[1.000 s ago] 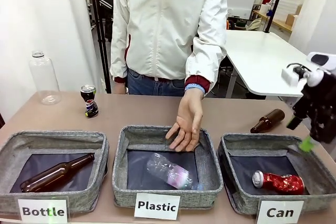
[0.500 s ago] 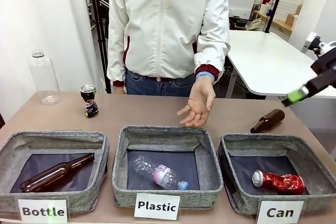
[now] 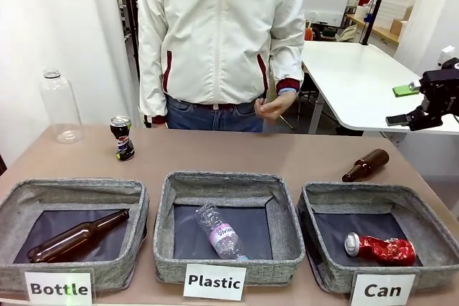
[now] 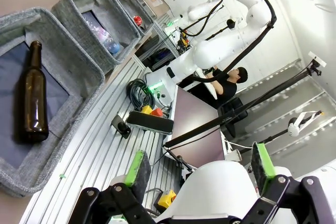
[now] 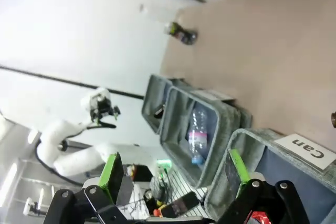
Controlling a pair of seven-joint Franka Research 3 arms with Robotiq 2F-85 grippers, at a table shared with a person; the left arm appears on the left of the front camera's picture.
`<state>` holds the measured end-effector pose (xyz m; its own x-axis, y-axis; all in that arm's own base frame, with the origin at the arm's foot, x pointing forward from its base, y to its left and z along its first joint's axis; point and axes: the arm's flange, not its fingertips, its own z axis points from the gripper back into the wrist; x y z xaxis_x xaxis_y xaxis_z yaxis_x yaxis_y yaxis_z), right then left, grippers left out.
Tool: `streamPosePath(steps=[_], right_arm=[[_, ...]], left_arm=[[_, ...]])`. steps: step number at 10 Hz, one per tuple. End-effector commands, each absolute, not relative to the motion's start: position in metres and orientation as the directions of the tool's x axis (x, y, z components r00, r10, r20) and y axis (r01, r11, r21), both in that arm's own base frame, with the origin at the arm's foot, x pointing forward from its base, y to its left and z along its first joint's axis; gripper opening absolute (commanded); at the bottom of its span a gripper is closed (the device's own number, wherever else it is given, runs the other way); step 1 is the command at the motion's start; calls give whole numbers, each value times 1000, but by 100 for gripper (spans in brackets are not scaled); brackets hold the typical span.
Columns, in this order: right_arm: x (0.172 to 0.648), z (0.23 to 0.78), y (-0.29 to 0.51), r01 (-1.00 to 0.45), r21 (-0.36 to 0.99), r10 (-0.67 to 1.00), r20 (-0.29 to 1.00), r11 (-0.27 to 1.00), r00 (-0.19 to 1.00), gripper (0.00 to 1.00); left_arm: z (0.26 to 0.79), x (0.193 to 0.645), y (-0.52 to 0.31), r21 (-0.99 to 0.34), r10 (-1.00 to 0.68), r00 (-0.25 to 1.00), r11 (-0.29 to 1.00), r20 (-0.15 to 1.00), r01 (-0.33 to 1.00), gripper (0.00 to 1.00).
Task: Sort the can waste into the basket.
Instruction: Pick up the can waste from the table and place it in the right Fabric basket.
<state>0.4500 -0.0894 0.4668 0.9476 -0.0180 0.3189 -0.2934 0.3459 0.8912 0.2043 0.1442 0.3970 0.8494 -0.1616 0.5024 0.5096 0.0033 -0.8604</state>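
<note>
- Nearest us, the left end effector (image 4: pixel 199 166) hangs off the robot's side of the bench (image 3: pixel 215 152). Its fingers are spread wide with nothing between them.
- Three grey baskets line the near edge. The Can basket (image 3: pixel 358 195) sits at the right, and the red can (image 3: pixel 379 249) lies on its side inside it, silver end toward the middle.
- The Plastic basket (image 3: pixel 166 213) in the middle holds a clear plastic bottle (image 3: pixel 219 231). The Bottle basket (image 3: pixel 72 190) at the left holds a brown glass bottle (image 3: pixel 75 236).
- Farther back, the black can (image 3: pixel 122 137) stands upright on the bare bench at the far left, near a clear jar (image 3: pixel 59 105) and well apart from the Can basket.
- A second brown bottle (image 3: pixel 366 165) lies on the bench just behind the Can basket.
- The right end effector (image 3: pixel 400 105) is raised off the right side, above and beyond the Can basket. It is wide open and carries nothing.
- At the far side the person holds one hand (image 3: pixel 272 105) at waist height, off the bench.
- We judge the task half done: the red can is sorted and the black can is not yet picked.
- The next move calls for an open end effector to reach the far left corner. It should close around the upright can without knocking the jar, carry it across and let go above the Can basket.
</note>
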Motion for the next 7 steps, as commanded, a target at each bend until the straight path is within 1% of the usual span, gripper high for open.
streamPosePath(steps=[1,7], right_arm=[[443,471,-86,-365,850,80,363,379,928,100],[443,471,-86,-365,850,80,363,379,928,100]], left_arm=[[398,202,146,-851,-172,838,-5,518,525,100],[398,202,146,-851,-172,838,-5,518,525,100]])
